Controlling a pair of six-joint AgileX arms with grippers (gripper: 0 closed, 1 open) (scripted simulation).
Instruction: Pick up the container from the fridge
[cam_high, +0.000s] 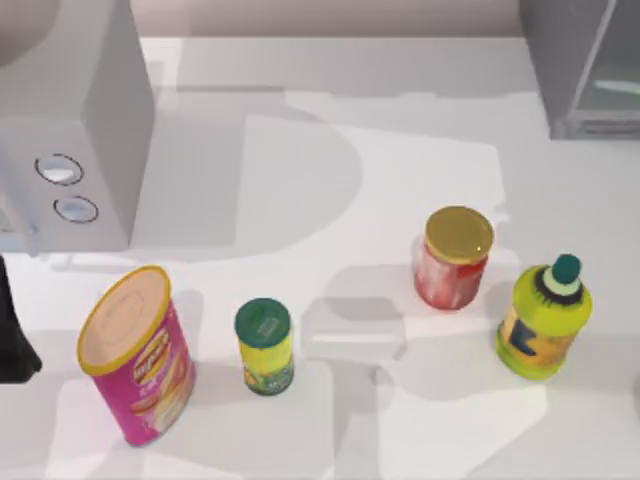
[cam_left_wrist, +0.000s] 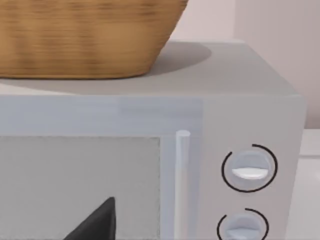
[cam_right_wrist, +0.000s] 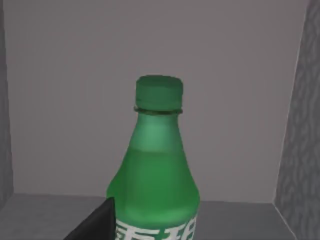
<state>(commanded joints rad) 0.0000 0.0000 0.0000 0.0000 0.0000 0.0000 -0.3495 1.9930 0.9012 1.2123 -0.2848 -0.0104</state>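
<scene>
We see the container (cam_right_wrist: 157, 165), a slim bright-green bottle with a green cap, standing upright inside the fridge (cam_high: 580, 65), the grey cabinet with a pale glassy panel at the table's far right corner. Our right wrist camera looks straight at the bottle from close by, grey walls behind and beside it; one dark fingertip (cam_right_wrist: 95, 225) of our right gripper shows just beside its label, and we cannot tell whether the jaws are spread or closed.

Our left arm (cam_high: 15, 340) sits at the table's left edge, its camera facing the microwave (cam_high: 70, 150) with two round knobs and a wicker basket (cam_left_wrist: 85, 35) on top; we cannot tell that gripper's state either.

On the table (cam_high: 330, 140) stand a pink canister (cam_high: 140, 355), a green-lidded can (cam_high: 264, 347), a red jar (cam_high: 455, 257) and a yellow-green bottle (cam_high: 545, 318).
</scene>
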